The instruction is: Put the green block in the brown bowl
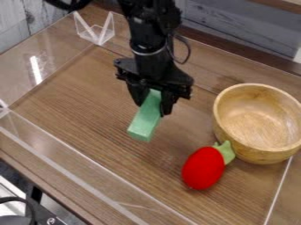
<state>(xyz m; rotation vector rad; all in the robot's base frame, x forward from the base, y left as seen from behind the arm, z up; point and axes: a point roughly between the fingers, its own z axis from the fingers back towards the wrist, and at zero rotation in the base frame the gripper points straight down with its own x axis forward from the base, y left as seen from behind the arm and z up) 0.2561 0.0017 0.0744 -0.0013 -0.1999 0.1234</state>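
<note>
between end effector [154, 95] jaws | green block [147, 120] gripped, hanging tilted

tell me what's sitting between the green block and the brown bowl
Nothing: in the camera view only bare wooden tabletop separates the green block from the brown bowl. The red strawberry toy lies nearer the camera, outside that stretch.
</note>
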